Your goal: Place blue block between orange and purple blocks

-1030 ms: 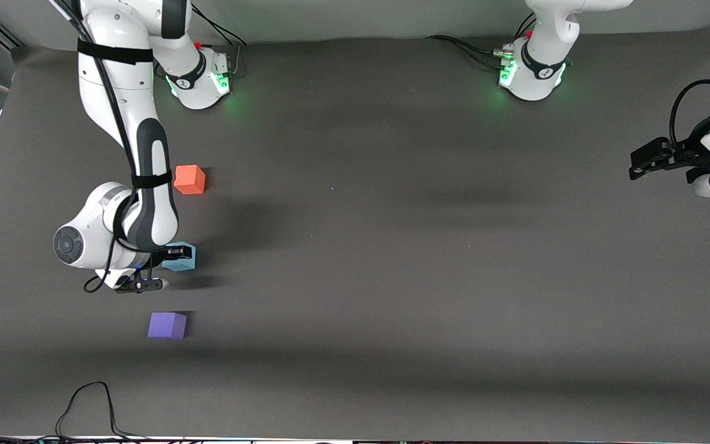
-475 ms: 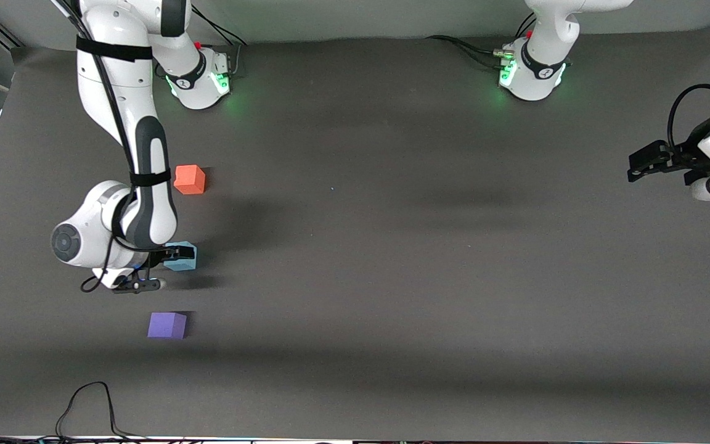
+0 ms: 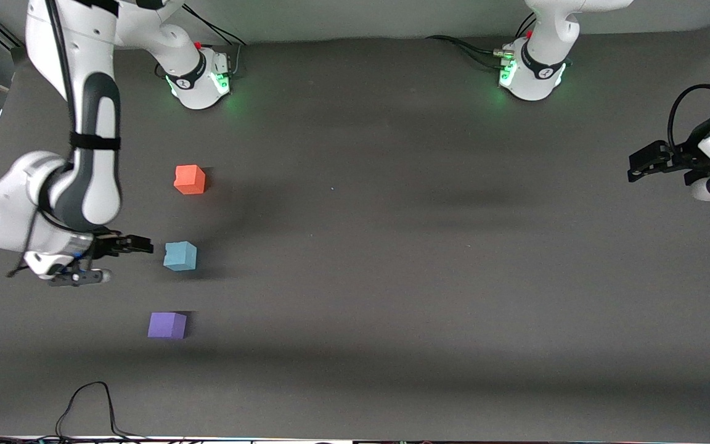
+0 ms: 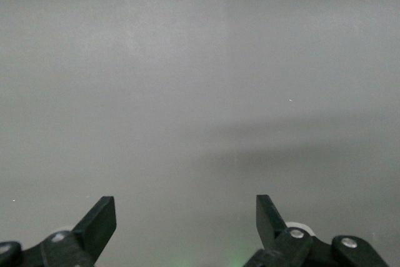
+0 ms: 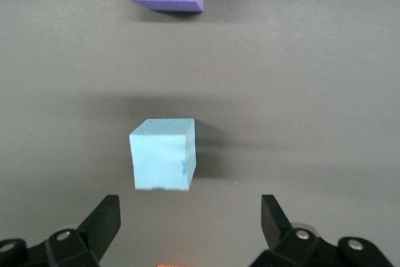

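The blue block (image 3: 180,256) sat free on the worktop (image 3: 392,246) between the orange block (image 3: 190,179) and purple block (image 3: 167,325). It looked light, soft and matte, best pinched across two flat side faces. The right end effector (image 3: 136,245) hung wide and empty beside it, toward the right arm's end; the left end effector (image 3: 641,163), also wide, waited well apart.

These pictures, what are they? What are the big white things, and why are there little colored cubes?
The white things are two robot arms bolted to a dark table. Each ends in a gripper, a hand with two fingers.

The big picture is taken from high up, looking across the table at the robots. The other two come from small cameras on the arms' wrists.

Three cubes sit apart in a row: the orange block nearest the robots, the blue block in the middle, and the purple block nearest the high camera.

The right gripper is open and holds nothing; it is beside the blue block, not touching it. Its camera shows that block just ahead. The left gripper waits, open and holding nothing, at its own end of the table.
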Robot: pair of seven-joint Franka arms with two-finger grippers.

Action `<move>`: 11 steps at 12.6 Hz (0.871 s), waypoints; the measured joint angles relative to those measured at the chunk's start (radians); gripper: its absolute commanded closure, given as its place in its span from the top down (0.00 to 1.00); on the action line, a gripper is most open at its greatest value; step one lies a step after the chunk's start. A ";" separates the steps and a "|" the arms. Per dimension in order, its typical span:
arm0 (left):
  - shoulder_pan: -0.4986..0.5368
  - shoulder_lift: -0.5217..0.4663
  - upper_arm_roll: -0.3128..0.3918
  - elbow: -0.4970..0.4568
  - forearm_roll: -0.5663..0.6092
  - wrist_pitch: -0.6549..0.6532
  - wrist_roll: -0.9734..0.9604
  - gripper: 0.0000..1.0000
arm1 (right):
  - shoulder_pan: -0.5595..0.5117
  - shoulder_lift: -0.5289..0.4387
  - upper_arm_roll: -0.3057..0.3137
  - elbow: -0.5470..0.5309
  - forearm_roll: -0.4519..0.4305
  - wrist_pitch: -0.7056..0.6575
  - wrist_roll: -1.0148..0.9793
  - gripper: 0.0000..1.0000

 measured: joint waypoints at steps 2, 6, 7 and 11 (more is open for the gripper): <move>0.000 0.000 0.000 0.000 0.000 0.000 0.000 1.00 | 0.109 -0.007 -0.135 0.018 -0.001 -0.060 0.007 1.00; 0.000 -0.002 0.001 0.001 0.000 0.015 0.000 1.00 | 0.263 -0.008 -0.293 0.062 -0.006 -0.149 0.059 1.00; 0.000 -0.002 0.001 0.001 0.000 0.020 0.000 1.00 | 0.237 -0.008 -0.286 0.095 -0.007 -0.189 0.064 1.00; 0.001 -0.003 0.001 0.002 0.000 0.021 0.000 1.00 | 0.045 -0.008 -0.184 0.285 -0.041 -0.356 0.075 1.00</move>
